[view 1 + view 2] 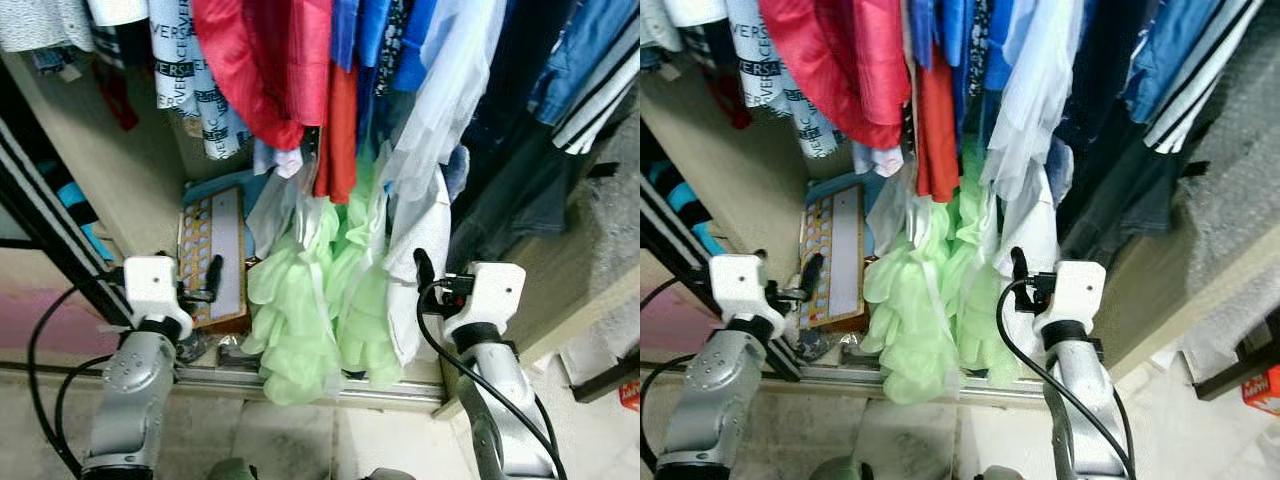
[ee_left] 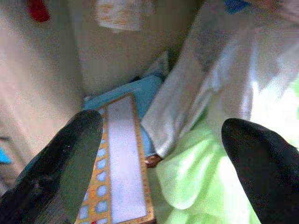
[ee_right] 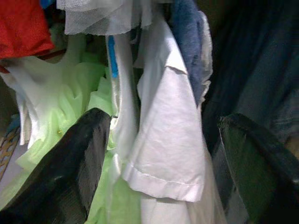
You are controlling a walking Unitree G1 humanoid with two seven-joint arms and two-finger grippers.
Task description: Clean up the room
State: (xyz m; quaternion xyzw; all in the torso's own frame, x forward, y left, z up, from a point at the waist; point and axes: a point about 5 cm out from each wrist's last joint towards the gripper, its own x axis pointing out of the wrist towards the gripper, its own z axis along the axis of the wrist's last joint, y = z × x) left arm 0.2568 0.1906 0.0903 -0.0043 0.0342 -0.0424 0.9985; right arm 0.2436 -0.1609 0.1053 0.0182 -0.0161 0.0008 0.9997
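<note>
Two grippers are reaching into a wardrobe [image 1: 120, 180] of hanging clothes [image 1: 300, 70]: left gripper [image 2: 161, 163], fingers apart, facing a board [image 1: 218, 255]; right gripper [image 3: 159, 172], fingers apart, facing a white shirt [image 3: 168, 140] beside a green dress [image 1: 310, 310].

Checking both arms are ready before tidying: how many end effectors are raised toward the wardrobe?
2. The left end effector is open, before the patterned board at the wardrobe's bottom left. The right end effector is open, facing the white shirt beside the green garment.
</note>
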